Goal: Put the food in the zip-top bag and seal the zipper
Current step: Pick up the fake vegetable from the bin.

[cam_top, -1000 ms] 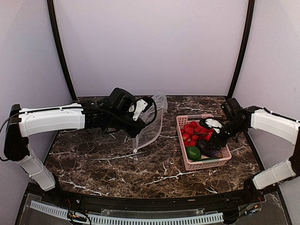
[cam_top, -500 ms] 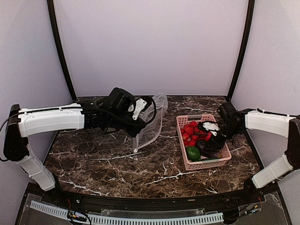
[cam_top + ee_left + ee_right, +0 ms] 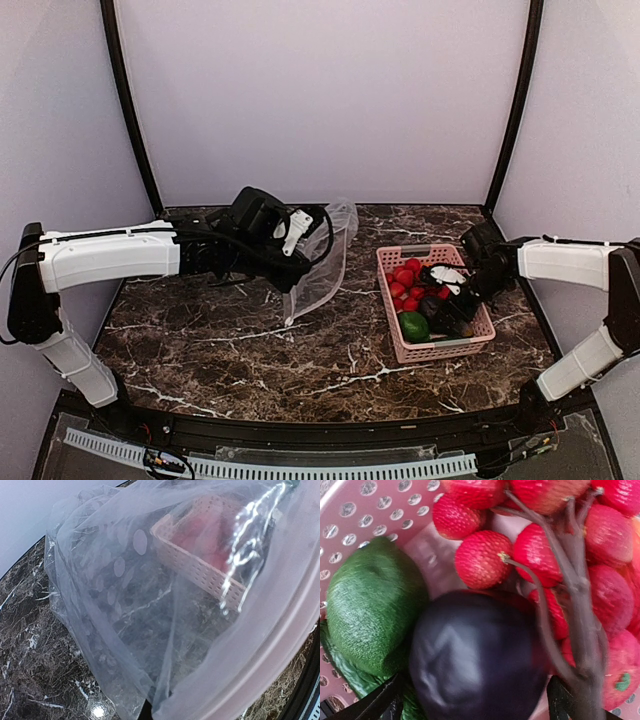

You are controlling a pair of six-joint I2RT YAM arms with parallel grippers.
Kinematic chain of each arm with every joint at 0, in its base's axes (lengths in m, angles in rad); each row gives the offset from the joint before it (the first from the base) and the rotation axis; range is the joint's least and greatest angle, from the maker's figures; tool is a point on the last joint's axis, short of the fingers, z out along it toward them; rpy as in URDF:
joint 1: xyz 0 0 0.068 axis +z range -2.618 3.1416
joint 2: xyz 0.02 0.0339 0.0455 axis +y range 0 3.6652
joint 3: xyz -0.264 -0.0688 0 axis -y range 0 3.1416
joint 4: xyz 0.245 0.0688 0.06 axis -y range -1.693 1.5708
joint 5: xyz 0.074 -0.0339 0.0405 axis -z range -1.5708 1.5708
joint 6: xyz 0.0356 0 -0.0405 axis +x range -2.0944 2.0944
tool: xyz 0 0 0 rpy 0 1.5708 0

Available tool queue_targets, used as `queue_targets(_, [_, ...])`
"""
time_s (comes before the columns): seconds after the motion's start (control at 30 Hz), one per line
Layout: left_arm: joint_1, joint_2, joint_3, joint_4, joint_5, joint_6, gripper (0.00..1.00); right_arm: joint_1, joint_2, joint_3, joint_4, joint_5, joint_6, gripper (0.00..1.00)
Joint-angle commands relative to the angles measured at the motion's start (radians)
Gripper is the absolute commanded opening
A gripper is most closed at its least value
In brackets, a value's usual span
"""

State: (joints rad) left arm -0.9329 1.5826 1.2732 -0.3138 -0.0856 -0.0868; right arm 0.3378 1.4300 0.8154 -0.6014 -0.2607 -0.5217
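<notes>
Over the last second my right pincer (image 3: 475, 701) has slid further in over the pink basket (image 3: 350, 510) and spread. Its jaws now stand wide on either side of the eggplant (image 3: 475, 660), a smooth, glossy, dark purple bulb, and I cannot tell whether they touch it. Beside it lie a rough green oval (image 3: 370, 610) and knobbly red balls (image 3: 482, 560) on a brown woody stem (image 3: 575, 585). My left pincer (image 3: 298, 232) has not stirred. It is clamped on the bag (image 3: 325, 265), a thin, crinkled clear film with whitish dots, hanging down to the marble table (image 3: 220, 340). The soft pink zipper (image 3: 270, 645) runs along its mouth.
</notes>
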Motion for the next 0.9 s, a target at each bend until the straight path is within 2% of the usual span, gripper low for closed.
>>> queue_targets(0.0, [-0.001,-0.020,-0.011,-0.008,0.009,-0.003,0.01,-0.001,0.012,-0.015,0.007,0.007,0.006,0.94])
queue_targets(0.17, [-0.001,-0.015,-0.011,-0.009,0.007,-0.002,0.01,-0.001,-0.034,0.018,-0.034,0.009,0.014,0.80])
queue_targets(0.4, [-0.001,-0.016,-0.007,-0.015,-0.003,0.001,0.01,0.000,-0.202,0.086,-0.183,-0.019,-0.005,0.71])
queue_targets(0.47, [0.000,-0.014,-0.007,-0.017,-0.018,0.001,0.01,0.000,-0.285,0.102,-0.204,-0.086,-0.011,0.66])
queue_targets(0.67, [0.000,0.001,0.006,0.019,0.032,-0.079,0.01,-0.001,-0.409,0.209,-0.215,-0.353,-0.017,0.63])
queue_targets(0.87, [-0.001,0.029,0.082,0.028,0.082,-0.231,0.01,0.001,-0.348,0.434,-0.191,-0.527,0.055,0.57])
